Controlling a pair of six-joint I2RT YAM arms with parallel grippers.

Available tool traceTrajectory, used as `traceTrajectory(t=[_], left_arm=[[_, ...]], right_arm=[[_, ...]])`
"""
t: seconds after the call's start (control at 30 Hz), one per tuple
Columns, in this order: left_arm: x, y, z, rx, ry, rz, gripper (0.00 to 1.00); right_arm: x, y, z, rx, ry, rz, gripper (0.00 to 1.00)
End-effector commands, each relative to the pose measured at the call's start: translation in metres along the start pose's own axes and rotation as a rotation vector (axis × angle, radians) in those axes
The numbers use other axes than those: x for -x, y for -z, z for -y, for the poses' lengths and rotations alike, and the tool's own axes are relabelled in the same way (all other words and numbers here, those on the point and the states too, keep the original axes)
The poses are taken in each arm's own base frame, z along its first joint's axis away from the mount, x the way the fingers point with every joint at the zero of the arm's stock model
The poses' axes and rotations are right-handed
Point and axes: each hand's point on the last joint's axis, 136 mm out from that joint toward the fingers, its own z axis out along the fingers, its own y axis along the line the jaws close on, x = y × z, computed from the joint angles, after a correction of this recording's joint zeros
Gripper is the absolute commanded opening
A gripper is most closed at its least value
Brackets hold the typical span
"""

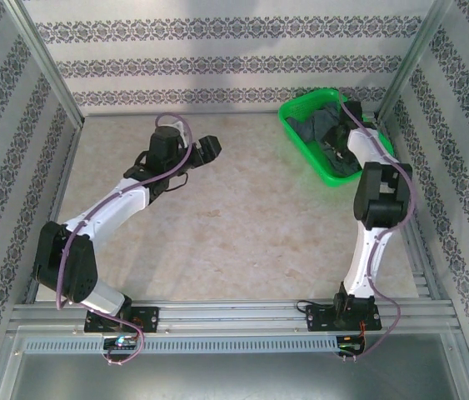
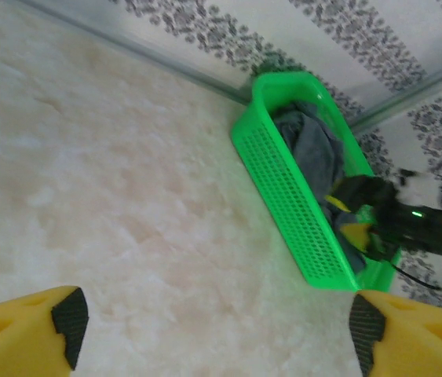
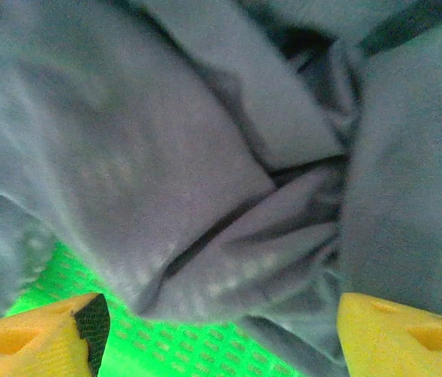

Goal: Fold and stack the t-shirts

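Right wrist: crumpled, seemingly soft t-shirts (image 3: 205,157)

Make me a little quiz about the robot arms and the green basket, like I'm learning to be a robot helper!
1. Where are the grey t-shirts? A) spread flat on the table B) crumpled in the green basket C) folded in a stack
2. True or false: the left gripper is holding a shirt.
3. Fill in: the right gripper hangs open over the ____.

Key:
1. B.
2. False: its jaws are open above the table, nothing between them.
3. t-shirts.
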Motion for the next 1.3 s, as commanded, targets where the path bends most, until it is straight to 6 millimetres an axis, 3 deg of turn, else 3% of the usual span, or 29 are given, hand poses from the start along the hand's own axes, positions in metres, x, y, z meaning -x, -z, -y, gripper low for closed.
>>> traceTrajectory(t=[0.0, 0.1, 0.17, 0.2, 0.27, 0.3, 0.37, 0.47, 0.57, 0.67, 0.8, 0.93, 1.03, 1.1, 1.17, 1.27], left_arm=[[-0.01, 0.001, 0.016, -0.037, 0.03, -0.037, 0.83], [-0.013, 0.008, 0.017, -0.031, 0.031, -0.039, 0.8], [-0.012, 0.013, 0.016, -0.025, 0.028, -0.033, 0.77], [-0.011, 0.015, 0.018, -0.025, 0.024, -0.029, 0.75], [-0.01, 0.021, 0.017, -0.017, 0.014, -0.026, 0.7], [-0.009, 0.024, 0.017, -0.014, 0.009, -0.024, 0.67], [-0.01, 0.029, 0.016, -0.004, 0.003, -0.021, 0.63], [-0.01, 0.037, 0.012, 0.018, 0.004, -0.011, 0.57], [-0.013, 0.043, 0.006, 0.042, 0.0, -0.007, 0.55], [-0.014, 0.047, -0.003, 0.081, -0.005, -0.005, 0.53], [-0.014, 0.051, -0.012, 0.116, -0.005, 0.001, 0.53], [-0.008, 0.057, -0.023, 0.168, -0.004, 0.021, 0.53], [-0.003, 0.067, -0.034, 0.234, -0.014, 0.042, 0.53], [0.001, 0.077, -0.044, 0.297, -0.017, 0.063, 0.53], [0.006, 0.09, -0.054, 0.368, -0.019, 0.093, 0.53], [0.015, 0.112, -0.065, 0.439, -0.015, 0.146, 0.54]], right_arm=[[-0.009, -0.006, -0.015, 0.03, -0.035, -0.078, 0.73], [-0.011, -0.023, -0.017, 0.028, -0.053, -0.106, 0.66], [-0.009, -0.03, -0.018, 0.035, -0.065, -0.112, 0.54], [-0.007, -0.032, -0.017, 0.038, -0.074, -0.109, 0.43], [0.003, -0.027, -0.013, 0.032, -0.088, -0.077, 0.1], [0.013, -0.018, -0.01, 0.022, -0.09, -0.03, 0.0], [0.034, 0.006, -0.008, 0.025, -0.09, 0.073, 0.0], [0.068, 0.065, -0.025, 0.118, -0.056, 0.249, 0.0], [0.087, 0.134, -0.056, 0.243, 0.006, 0.371, 0.0], [0.092, 0.207, -0.089, 0.374, 0.067, 0.492, 0.0], [0.093, 0.32, -0.124, 0.566, 0.104, 0.657, 0.0], [0.072, 0.444, -0.163, 0.773, 0.2, 0.84, 0.0], [0.045, 0.507, -0.187, 0.897, 0.256, 0.891, 0.0], [0.02, 0.527, -0.204, 0.962, 0.289, 0.865, 0.0], [-0.012, 0.531, -0.224, 1.003, 0.326, 0.808, 0.0], [-0.075, 0.496, -0.259, 0.999, 0.391, 0.645, 0.0]])
